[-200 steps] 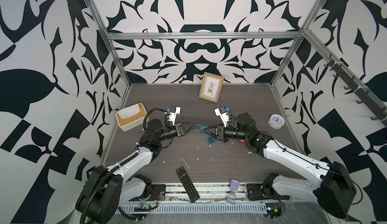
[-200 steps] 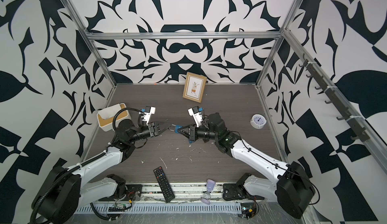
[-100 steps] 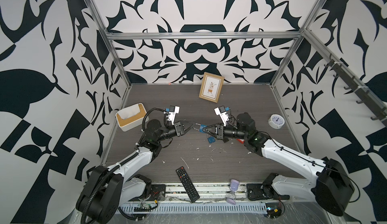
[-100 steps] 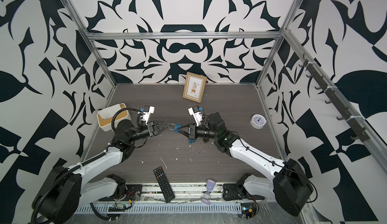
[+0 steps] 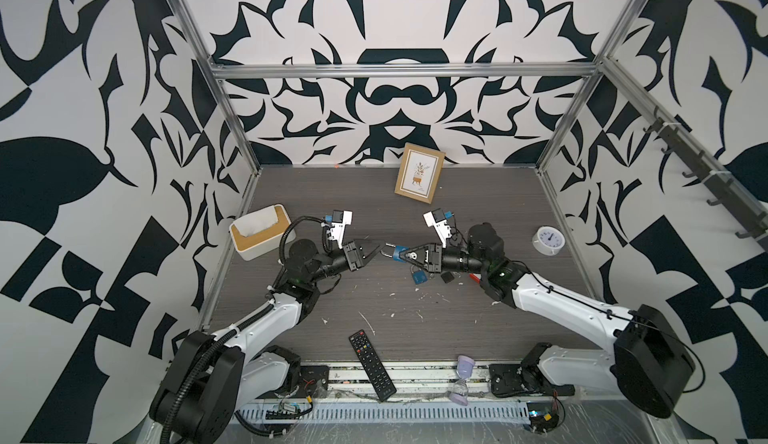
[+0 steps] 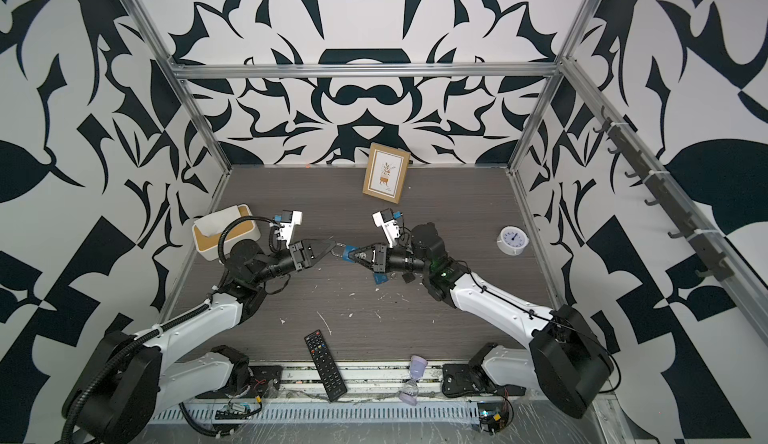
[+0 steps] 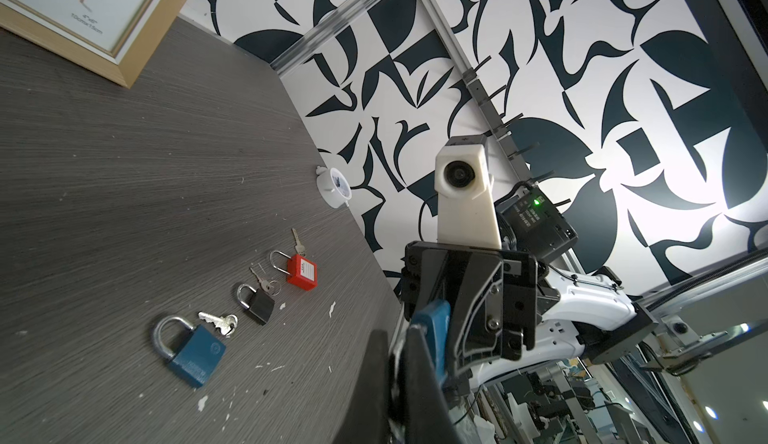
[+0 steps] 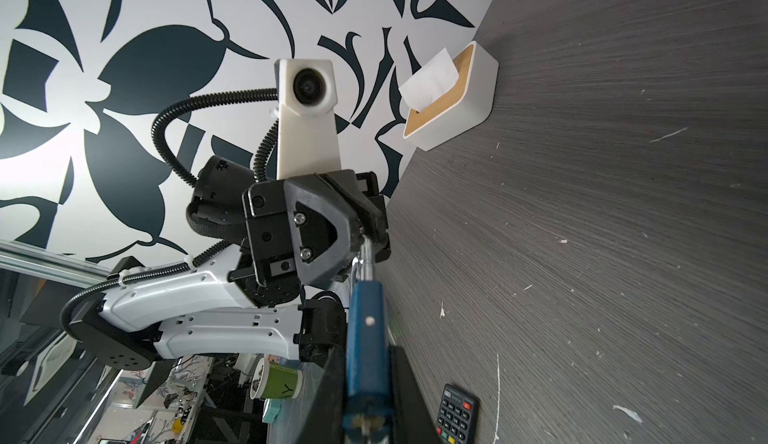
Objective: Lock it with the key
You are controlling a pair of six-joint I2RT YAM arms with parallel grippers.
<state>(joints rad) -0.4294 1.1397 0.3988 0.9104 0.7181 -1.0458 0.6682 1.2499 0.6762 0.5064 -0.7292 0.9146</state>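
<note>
Now we note the left jaws just closed on the shackle (image 8: 366, 257) of the padlock (image 5: 400, 252) the right jaws grip; pushing it home likely follows.

Padlocks (image 7: 195, 350) and keys (image 7: 218, 320) are cluttering the table (image 5: 332, 197) right of centre; bare wood is stretching open back to the picture frame (image 5: 419, 178).

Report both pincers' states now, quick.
Left pincer: closed on the shackle of the lifted blue padlock.
Right pincer: closed, holding that padlock's body.
</note>
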